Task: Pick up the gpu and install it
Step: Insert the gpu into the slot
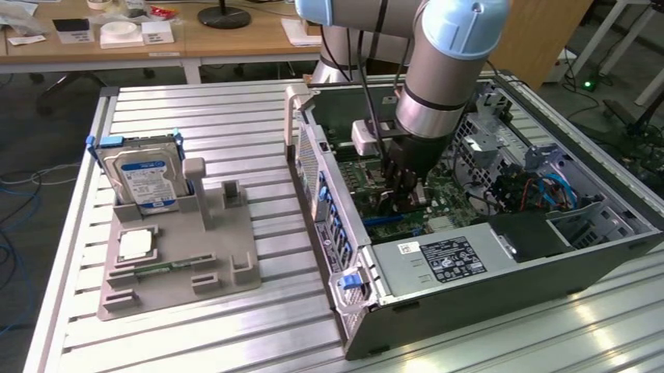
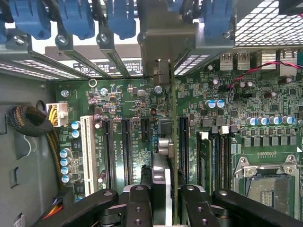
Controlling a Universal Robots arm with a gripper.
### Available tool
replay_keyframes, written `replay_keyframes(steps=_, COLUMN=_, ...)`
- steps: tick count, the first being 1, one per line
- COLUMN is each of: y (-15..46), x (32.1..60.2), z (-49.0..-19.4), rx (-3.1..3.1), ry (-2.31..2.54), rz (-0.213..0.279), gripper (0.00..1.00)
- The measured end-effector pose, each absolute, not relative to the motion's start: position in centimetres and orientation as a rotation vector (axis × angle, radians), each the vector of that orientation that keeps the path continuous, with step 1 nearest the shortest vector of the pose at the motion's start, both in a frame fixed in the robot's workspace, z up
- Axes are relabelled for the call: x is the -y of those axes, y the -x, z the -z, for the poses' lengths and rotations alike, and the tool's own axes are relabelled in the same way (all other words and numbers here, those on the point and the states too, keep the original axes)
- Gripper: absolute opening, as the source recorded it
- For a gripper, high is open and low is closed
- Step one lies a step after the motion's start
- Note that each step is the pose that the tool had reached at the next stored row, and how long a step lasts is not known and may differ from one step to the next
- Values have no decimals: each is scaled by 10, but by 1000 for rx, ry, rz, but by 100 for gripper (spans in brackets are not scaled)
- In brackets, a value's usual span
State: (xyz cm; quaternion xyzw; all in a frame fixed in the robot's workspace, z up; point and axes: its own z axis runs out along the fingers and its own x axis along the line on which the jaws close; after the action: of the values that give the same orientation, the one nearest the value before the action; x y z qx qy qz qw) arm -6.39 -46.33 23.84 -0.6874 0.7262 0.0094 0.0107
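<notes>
The claw (image 2: 163, 198) is lowered into the open computer case (image 1: 581, 256), its fingers (image 2: 137, 203) closed narrowly on the gpu (image 2: 161, 175), held edge-on above the green motherboard (image 2: 123, 123) among the expansion slots. On the desk (image 1: 207, 109), a hard drive (image 1: 145, 179) stands in the grey holder (image 1: 197, 256) at nine o'clock from the case.

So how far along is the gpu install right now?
Pickup looks done: the gripper is inside the open computer case, shut on the gpu, which it holds edge-on over the motherboard near its expansion slots. The hard drive stands in the grey holder. Left: the card isn't visibly seated.
</notes>
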Motion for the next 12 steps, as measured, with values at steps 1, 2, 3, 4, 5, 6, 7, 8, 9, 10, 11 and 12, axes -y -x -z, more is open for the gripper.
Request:
replay_keyframes(steps=1, y=64, x=463, z=-238, rx=-2266, ry=2145, rz=-30, gripper=28)
replay_keyframes(steps=2, y=64, x=463, z=-238, rx=-2266, ry=2145, rz=-30, gripper=28)
replay_keyframes(steps=3, y=64, x=463, z=-238, rx=-2266, ry=2145, rz=-30, gripper=28)
replay_keyframes(steps=4, y=64, x=463, z=-238, rx=-2266, ry=2145, rz=-30, gripper=28)
replay_keyframes(steps=5, y=64, x=463, z=-238, rx=-2266, ry=2145, rz=-30, gripper=28)
replay_keyframes(steps=6, y=64, x=463, z=-238, rx=-2266, ry=2145, rz=-30, gripper=28)
replay_keyframes(steps=7, y=64, x=463, z=-238, rx=-2266, ry=2145, rz=-30, gripper=28)
replay_keyframes(steps=8, y=64, x=463, z=-238, rx=-2266, ry=2145, rz=-30, gripper=28)
replay_keyframes(steps=9, y=64, x=463, z=-237, rx=-2266, ry=2145, rz=-30, gripper=28)
replay_keyframes(steps=10, y=64, x=463, z=-237, rx=-2266, ry=2145, rz=-30, gripper=28)
replay_keyframes(steps=11, y=64, x=463, z=-236, rx=-2266, ry=2145, rz=-30, gripper=28)
replay_keyframes(steps=12, y=64, x=463, z=-235, rx=-2266, ry=2145, rz=-30, gripper=28)
